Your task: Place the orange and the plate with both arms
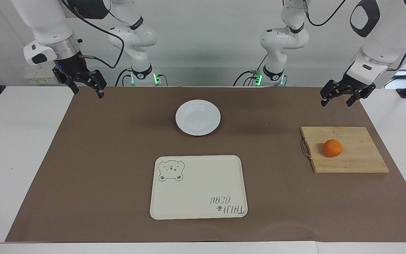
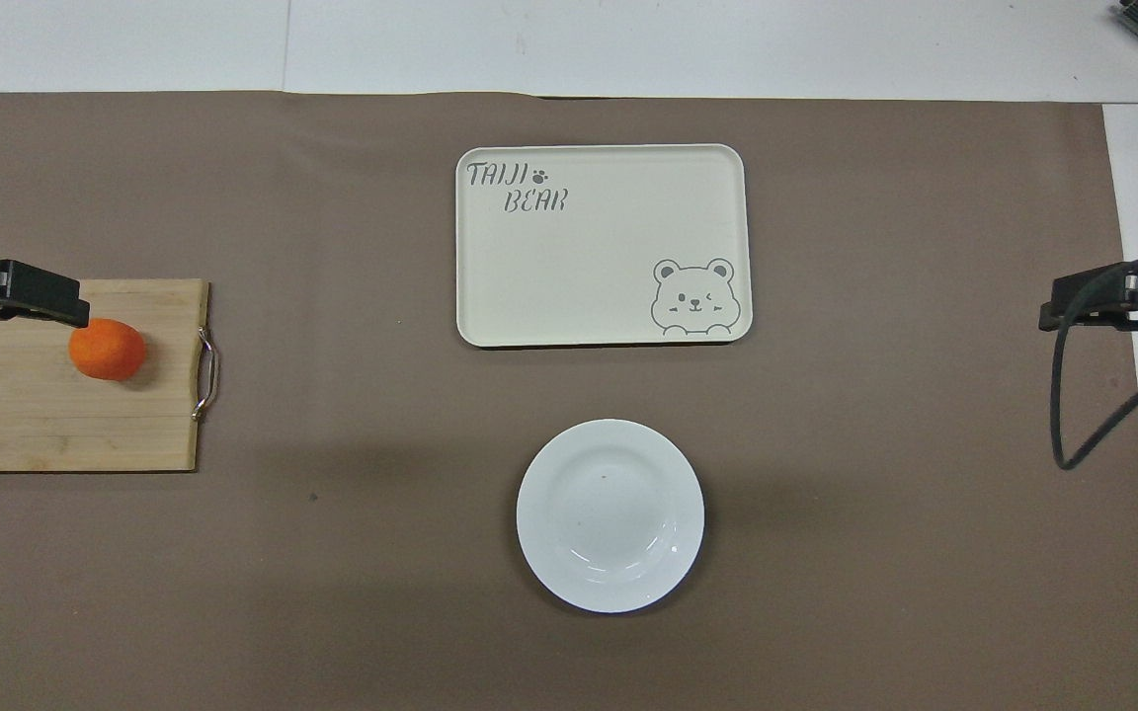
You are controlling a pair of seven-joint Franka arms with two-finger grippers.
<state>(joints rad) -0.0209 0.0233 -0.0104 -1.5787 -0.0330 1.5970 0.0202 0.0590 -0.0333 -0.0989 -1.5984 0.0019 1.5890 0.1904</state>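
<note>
The orange point(image 1: 332, 148) point(image 2: 108, 349) rests on a wooden cutting board point(image 1: 354, 160) toward the left arm's end of the table. The white plate point(image 1: 198, 117) point(image 2: 610, 514) lies bare on the brown mat in the middle, nearer to the robots than the cream bear tray point(image 1: 198, 187). My left gripper point(image 1: 337, 101) hangs open and holds nothing, up in the air over the board. My right gripper point(image 1: 87, 92) is also open and holds nothing, raised over the mat at the right arm's end.
The cream tray point(image 2: 604, 247) carries a bear drawing and lettering and holds nothing. The cutting board has a metal handle point(image 1: 306, 149) on the side toward the plate. A brown mat point(image 1: 100, 158) covers most of the white table.
</note>
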